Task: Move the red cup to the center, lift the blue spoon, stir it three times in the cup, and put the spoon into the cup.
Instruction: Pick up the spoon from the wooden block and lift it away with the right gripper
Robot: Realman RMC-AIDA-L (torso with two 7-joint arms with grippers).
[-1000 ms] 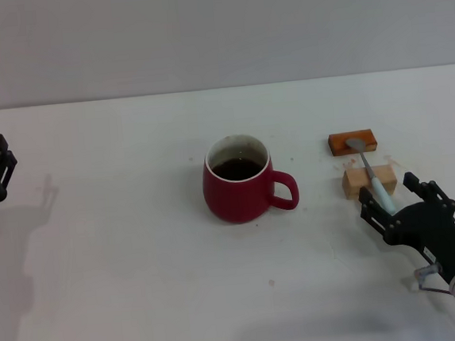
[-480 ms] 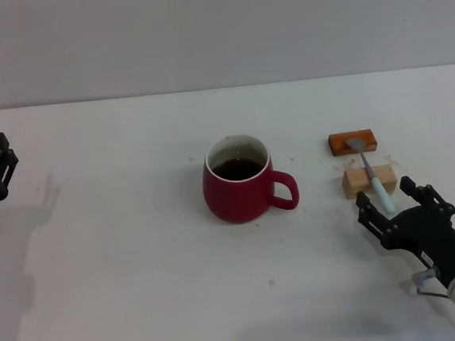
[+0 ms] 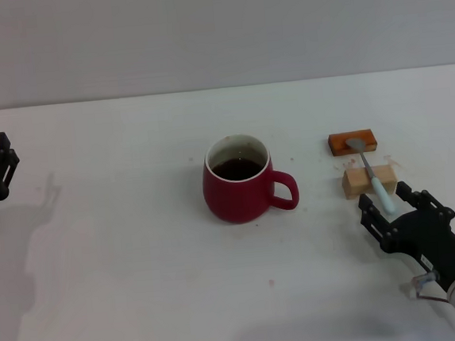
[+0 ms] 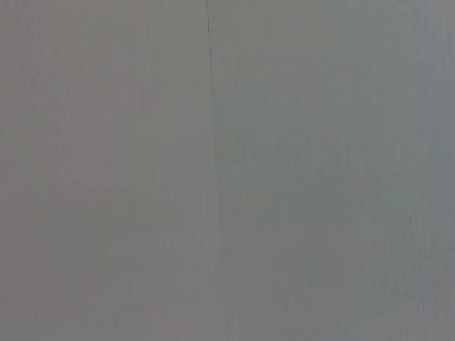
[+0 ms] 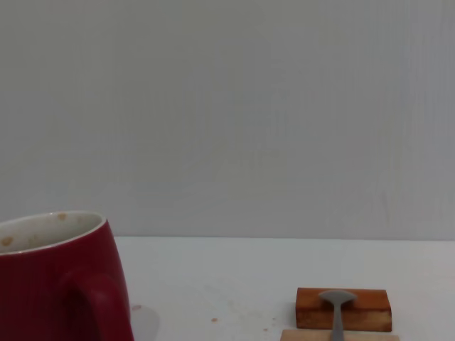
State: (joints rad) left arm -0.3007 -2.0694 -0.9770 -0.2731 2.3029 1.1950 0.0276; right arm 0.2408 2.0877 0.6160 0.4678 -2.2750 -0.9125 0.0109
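Red cup [image 3: 239, 180]: rounded dark-red mug with a white inside, dark liquid in it and 1 loop handle turned toward the robot's right; it stands upright near the middle of the white table [image 3: 123, 251].
Cup in the right wrist view: only part of the rim, wall and handle shows [image 5: 60, 280]; the rest is cut off by the picture's edge, and small brown specks mark the inner rim.
Blue spoon [image 3: 375, 175]: slim, with a pale light-blue handle and a grey metal bowl and neck; it lies well to the right of the cup, apart from it.
Spoon's rest: the bowl sits on the orange-brown block [image 3: 352, 141], the handle crosses the pale wooden block [image 3: 369, 180], and the handle's end points toward the right gripper.
Spoon in the right wrist view: only the grey bowl and neck [image 5: 337, 305] show over the orange-brown block; the handle is cut off.
Right gripper [image 3: 398, 205]: low on the table just beside the spoon's handle end; its 2 black fingers are spread apart, one to each side of the handle tip, with nothing held.
Contact with the spoon: too close to tell whether either finger touches the handle.
Left gripper [image 3: 2, 162]: at the far left edge of the head view, well apart from the cup; mostly cut off, so its fingers' spread cannot be told.
Left wrist view: a plain grey surface with 1 thin dark line, nothing else to make out.
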